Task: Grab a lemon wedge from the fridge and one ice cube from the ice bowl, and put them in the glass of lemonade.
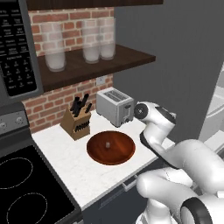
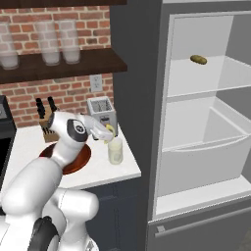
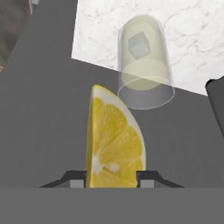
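My gripper (image 3: 111, 178) is shut on the lemon wedge (image 3: 114, 140), a bright yellow piece held between both fingertips. The gripper (image 2: 109, 132) hovers just above and left of the glass of lemonade (image 2: 115, 150), which stands near the counter's right end. In the hand view, the glass of lemonade (image 3: 144, 70) lies just beyond the wedge and a pale ice cube (image 3: 139, 45) sits inside it. The ice bowl (image 1: 110, 147) rests mid-counter with a small pale cube (image 1: 106, 144) at its centre. The fridge (image 2: 137, 98) stands open on the right.
A toaster (image 1: 115, 106) and a knife block (image 1: 77, 119) stand behind the bowl. Frosted jars (image 1: 92, 41) line the shelf above. An olive-green oblong item (image 2: 198, 60) lies on the fridge's upper shelf. The stove (image 1: 22, 183) borders the counter's left side.
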Available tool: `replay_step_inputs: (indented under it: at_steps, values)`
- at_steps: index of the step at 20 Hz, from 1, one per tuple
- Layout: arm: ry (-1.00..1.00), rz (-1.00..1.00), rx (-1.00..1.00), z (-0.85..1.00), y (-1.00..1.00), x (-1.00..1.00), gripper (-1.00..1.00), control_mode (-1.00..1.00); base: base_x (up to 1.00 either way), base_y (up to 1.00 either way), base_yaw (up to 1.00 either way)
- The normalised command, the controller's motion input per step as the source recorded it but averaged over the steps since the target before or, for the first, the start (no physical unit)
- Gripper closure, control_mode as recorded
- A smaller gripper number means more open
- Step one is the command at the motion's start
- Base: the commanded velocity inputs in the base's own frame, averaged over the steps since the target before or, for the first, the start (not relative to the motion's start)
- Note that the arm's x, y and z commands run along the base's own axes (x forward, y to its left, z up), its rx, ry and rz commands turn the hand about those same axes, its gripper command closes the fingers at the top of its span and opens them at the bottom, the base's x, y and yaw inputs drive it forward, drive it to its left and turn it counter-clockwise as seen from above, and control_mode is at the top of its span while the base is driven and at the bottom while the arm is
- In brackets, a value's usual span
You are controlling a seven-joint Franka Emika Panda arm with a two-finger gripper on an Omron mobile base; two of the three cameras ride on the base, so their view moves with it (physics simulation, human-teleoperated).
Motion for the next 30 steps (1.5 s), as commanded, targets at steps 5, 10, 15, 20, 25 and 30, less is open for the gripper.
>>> replay_step_inputs:
  at_steps: [5, 10, 15, 20, 25, 30]
  values:
    - [0.00, -0.09, 0.00, -0.08, 0.00, 0.24, 1.00, -1.00, 0.00, 0.00, 0.00]
    - [0.00, -0.09, 0.00, -0.14, 0.00, 0.24, 1.00, -1.00, 0.00, 0.00, 0.00]
    - [0.00, -0.07, 0.00, -0.03, 0.00, 0.19, 1.00, -1.00, 0.00, 0.00, 0.00]
    - [0.00, -0.05, 0.00, 0.00, 0.00, 0.20, 1.00, -1.00, 0.00, 0.00, 0.00]
    - [0.00, -0.03, 0.00, -0.06, 0.00, 0.08, 1.00, -1.00, 0.00, 0.00, 0.00]
    - [0.00, -0.01, 0.00, -0.23, -0.08, 0.01, 1.00, -1.00, 0.00, 0.00, 0.00]
